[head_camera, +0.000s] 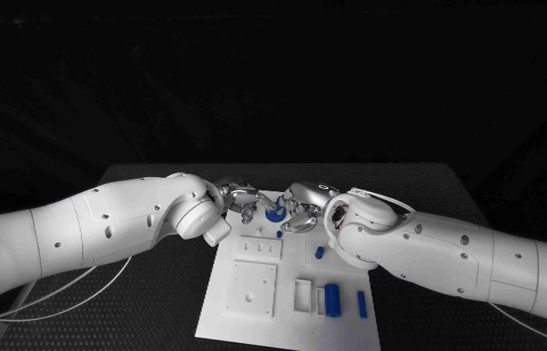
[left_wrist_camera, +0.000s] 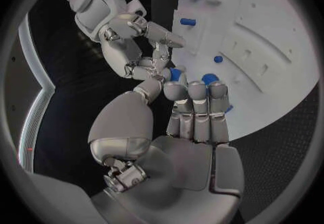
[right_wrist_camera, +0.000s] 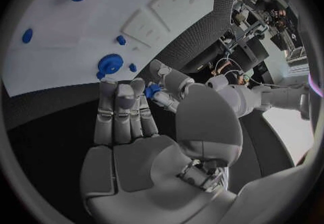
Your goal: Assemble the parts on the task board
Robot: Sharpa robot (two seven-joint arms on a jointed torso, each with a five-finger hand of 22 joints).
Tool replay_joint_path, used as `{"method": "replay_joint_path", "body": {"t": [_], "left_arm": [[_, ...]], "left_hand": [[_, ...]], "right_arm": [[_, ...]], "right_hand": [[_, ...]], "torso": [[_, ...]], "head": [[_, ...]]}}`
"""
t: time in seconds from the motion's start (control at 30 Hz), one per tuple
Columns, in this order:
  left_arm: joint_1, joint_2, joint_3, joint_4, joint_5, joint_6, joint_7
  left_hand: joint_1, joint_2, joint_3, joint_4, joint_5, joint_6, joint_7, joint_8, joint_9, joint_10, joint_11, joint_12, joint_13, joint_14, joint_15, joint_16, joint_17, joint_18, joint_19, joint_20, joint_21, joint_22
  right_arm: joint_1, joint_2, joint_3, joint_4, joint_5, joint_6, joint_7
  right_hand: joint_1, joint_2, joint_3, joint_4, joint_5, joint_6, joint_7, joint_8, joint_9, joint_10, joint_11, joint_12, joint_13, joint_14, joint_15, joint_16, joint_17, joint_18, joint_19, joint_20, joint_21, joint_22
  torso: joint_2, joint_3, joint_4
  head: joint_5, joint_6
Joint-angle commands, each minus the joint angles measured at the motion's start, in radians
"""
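- My left robot hand point(head_camera: 239, 198) is over the 12 o'clock end of the board point(head_camera: 245, 319). Its long fingers point(left_wrist_camera: 196, 97) are bent and pressed side by side.
- From my right wrist, the left hand's thumb and a fingertip look to be pinching a small blue piece point(right_wrist_camera: 152, 90).
- My right robot hand point(head_camera: 301, 206) faces it from 3 o'clock, near but not quite touching. Its fingers point(right_wrist_camera: 122, 106) are also bent and close together. I cannot tell whether it holds anything.
- Between my two hands, at the board's 12 o'clock end, a round blue gear point(head_camera: 275, 214) lies on the white surface, just under both sets of fingertips.
- Further out, toward 5 o'clock from the gear, a short blue peg point(head_camera: 320, 251) lies on the board beside my right forearm.
- At the board's 5 o'clock corner a thick blue bar point(head_camera: 333, 300) lies lengthwise, and a thin blue bar point(head_camera: 363, 304) lies just beside it at 3 o'clock, apart from it.
- At 7 o'clock on the board is a raised white square block point(head_camera: 252, 286), well apart from the bars.
- The board lies in the middle of the black worktop point(head_camera: 149, 311), its long side running from 6 to 12 o'clock.
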Motion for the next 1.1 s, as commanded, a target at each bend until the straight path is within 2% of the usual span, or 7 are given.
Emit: {"method": "replay_joint_path", "body": {"t": [0.03, 0.37, 0.63, 0.8, 1.1], "left_arm": [[0.001, 0.002, 0.001, -0.001, 0.005, 0.007, 0.009], [0.001, 0.003, 0.001, -0.008, 0.004, 0.005, 0.008], [0.001, 0.004, 0.001, -0.008, 0.004, 0.013, 0.007], [0.001, 0.002, 0.001, -0.01, 0.004, 0.014, 0.005], [0.001, 0.003, 0.001, -0.009, 0.004, 0.014, 0.005]], "left_hand": [[0.004, 0.018, 0.001, -0.008, 0.006, 0.061, -0.015, 0.003, 0.011, 0.0, -0.011, -0.005, -0.001, -0.001, -0.007, 0.004, -0.001, -0.008, -0.007, -0.127, 0.007, -0.002], [0.003, 0.018, 0.001, -0.009, 0.008, 0.062, -0.015, 0.003, 0.012, 0.0, -0.011, -0.004, -0.001, -0.001, -0.007, 0.004, -0.001, -0.008, -0.007, -0.126, 0.007, -0.002], [0.002, 0.018, 0.001, -0.009, 0.008, 0.063, -0.016, 0.003, 0.013, 0.001, -0.011, -0.004, -0.001, -0.001, -0.007, 0.005, -0.001, -0.008, -0.007, -0.126, 0.008, -0.003], [0.002, 0.018, 0.001, -0.009, 0.008, 0.063, -0.016, 0.003, 0.013, 0.001, -0.011, -0.004, -0.001, 0.0, -0.007, 0.005, -0.002, -0.008, -0.007, -0.126, 0.008, -0.003], [0.001, 0.019, 0.001, -0.01, 0.008, 0.063, -0.016, 0.003, 0.013, 0.001, -0.012, -0.005, -0.001, 0.0, -0.007, 0.005, -0.002, -0.008, -0.006, -0.126, 0.008, -0.003]], "right_arm": [[-0.003, -0.001, 0.0, 0.015, -0.015, -0.001, 0.013], [-0.013, -0.009, 0.0, 0.045, -0.036, -0.003, 0.01], [-0.014, -0.017, 0.0, 0.033, -0.051, -0.014, 0.004], [-0.017, -0.016, 0.0, 0.051, -0.049, -0.016, 0.006], [-0.022, -0.018, 0.0, 0.075, -0.049, -0.019, 0.003]], "right_hand": [[0.013, 0.002, -0.006, 0.003, -0.001, 0.02, 0.023, 0.0, 0.0, -0.003, -0.001, 0.003, -0.001, -0.003, 0.006, -0.001, -0.001, 0.007, -0.001, 0.005, -0.003, 0.001], [0.015, 0.001, -0.007, 0.008, 0.0, 0.026, 0.021, 0.004, -0.001, 0.0, -0.003, 0.006, -0.003, -0.001, 0.005, 0.0, -0.002, 0.007, 0.0, 0.006, -0.003, 0.002], [0.017, -0.001, -0.006, 0.01, -0.001, 0.025, 0.021, 0.003, -0.002, 0.0, -0.003, 0.006, -0.004, -0.001, 0.005, 0.0, -0.002, 0.007, 0.0, 0.006, -0.003, 0.002], [0.017, -0.003, -0.006, 0.011, -0.001, 0.025, 0.021, 0.003, -0.002, 0.0, -0.003, 0.007, -0.005, -0.001, 0.005, 0.0, -0.002, 0.007, 0.001, 0.006, -0.003, 0.002], [0.018, -0.003, -0.005, 0.014, -0.001, 0.026, 0.021, 0.003, -0.003, 0.001, -0.003, 0.007, -0.006, -0.001, 0.005, 0.0, -0.003, 0.007, 0.001, 0.006, -0.003, 0.002]], "torso": [[0.001, 0.0003, -0.0006], [0.001, -0.0007, -0.0005], [0.0, -0.0018, 0.0016], [0.001, -0.0004, 0.0004], [0.0, -0.0006, 0.0002]], "head": [[0.002, 0.0], [0.001, -0.002], [-0.002, -0.001], [0.001, -0.002], [-0.001, -0.004]]}}
